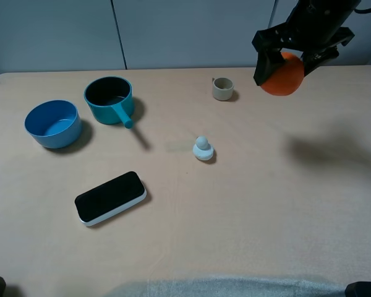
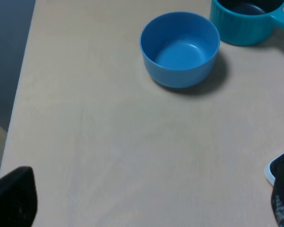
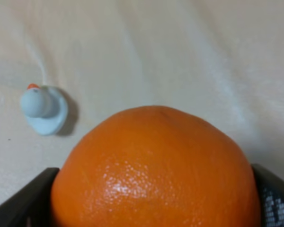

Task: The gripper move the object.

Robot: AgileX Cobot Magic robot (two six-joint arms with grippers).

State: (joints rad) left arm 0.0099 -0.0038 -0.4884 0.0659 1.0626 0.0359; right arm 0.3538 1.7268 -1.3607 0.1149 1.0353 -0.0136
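Note:
The object [image 1: 283,77], a round bright orange mandarin, hangs well above the table at the back right, casting a soft shadow on the wood below. My right gripper [image 1: 285,69] is shut on it, one dark finger on each side. In the right wrist view the object [image 3: 154,170] fills the lower half between the right gripper's [image 3: 146,198] fingers. My left gripper [image 2: 146,203] shows only as two dark fingers [image 2: 12,196] at the picture's lower corners, wide apart with bare table between them.
On the table stand a blue bowl [image 1: 52,124], a teal pot [image 1: 109,99] with a handle, a small grey cup [image 1: 222,88], a pale duck figure [image 1: 203,148] near the middle and a black phone [image 1: 110,198] at the front left.

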